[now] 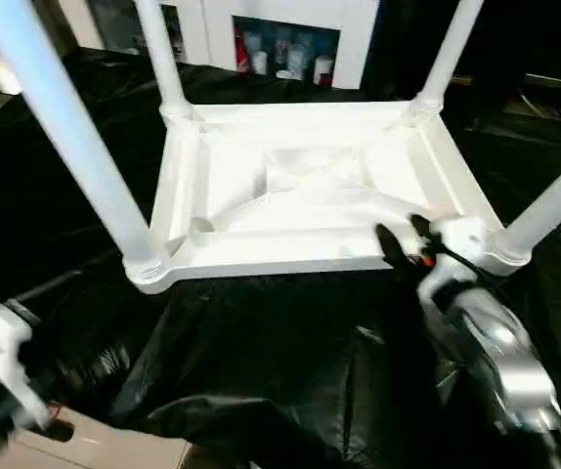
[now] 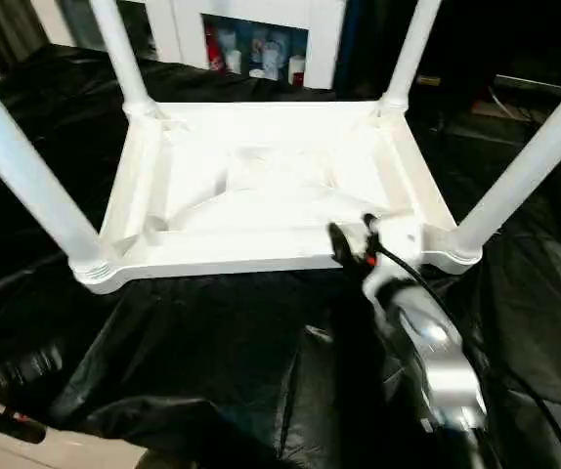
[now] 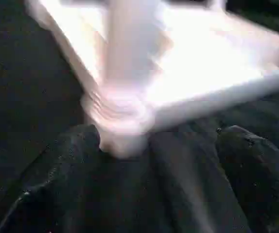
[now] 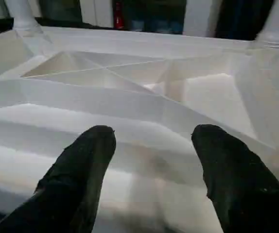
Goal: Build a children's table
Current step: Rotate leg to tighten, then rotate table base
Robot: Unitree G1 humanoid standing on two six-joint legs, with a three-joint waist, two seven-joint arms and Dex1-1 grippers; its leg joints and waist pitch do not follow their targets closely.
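Observation:
The children's table lies upside down on the black cloth, its white ribbed tabletop (image 1: 310,186) facing up. Four white legs stand in the corner sockets: near-left (image 1: 75,147), far-left (image 1: 163,59), far-right (image 1: 447,59) and near-right (image 1: 554,200). My right gripper (image 1: 403,239) is at the tabletop's near rim, close to the near-right corner. It is open, and in the right wrist view its fingertips (image 4: 93,145) stand spread before the rim with nothing between them. My left gripper (image 3: 154,155) is low at the front left, open, facing the near-left leg's socket (image 3: 120,116) from a short way off.
Black cloth (image 1: 261,371) covers the work table in loose folds in front of the tabletop. A white shelf unit with bottles and cans (image 1: 285,49) stands behind the table. A beige surface (image 1: 95,449) lies at the bottom left edge.

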